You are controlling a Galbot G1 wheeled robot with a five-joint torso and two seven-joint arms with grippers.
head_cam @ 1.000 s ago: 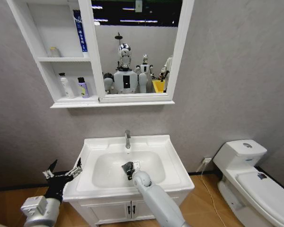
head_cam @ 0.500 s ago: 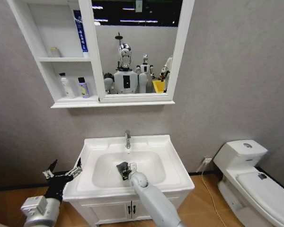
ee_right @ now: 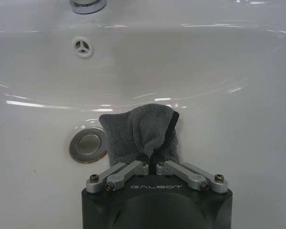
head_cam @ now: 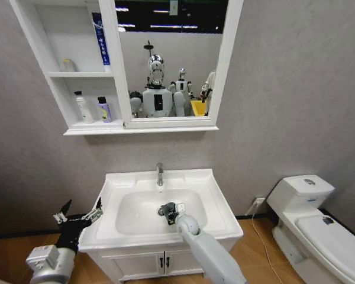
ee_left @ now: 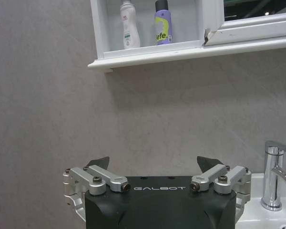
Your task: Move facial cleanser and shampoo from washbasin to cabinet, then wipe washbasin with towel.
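Observation:
My right gripper [head_cam: 167, 210] is down in the oval bowl of the white washbasin [head_cam: 216, 201], shut on the dark grey towel [ee_right: 136, 131]. The bunched towel presses on the bowl floor right beside the round drain [ee_right: 89, 144]. The chrome faucet [head_cam: 160, 174] stands behind the bowl. My left gripper [head_cam: 78, 216] hangs open and holds nothing, just off the washbasin's left edge. In the cabinet's [head_cam: 53, 77] lowest cubby stand a white bottle [head_cam: 81, 107] and a purple bottle [head_cam: 103, 110]; I cannot tell which is the facial cleanser and which the shampoo.
A white-framed mirror [head_cam: 168, 59] joins the cabinet on its right. A blue tube [head_cam: 99, 38] and a small jar [head_cam: 68, 65] sit in the upper cubby. A white toilet [head_cam: 307, 219] stands to the right. The vanity doors [head_cam: 160, 260] are below the basin.
My right gripper swept the towel to the left across the bowl floor, then back to the right past where it started. The left arm has not moved.

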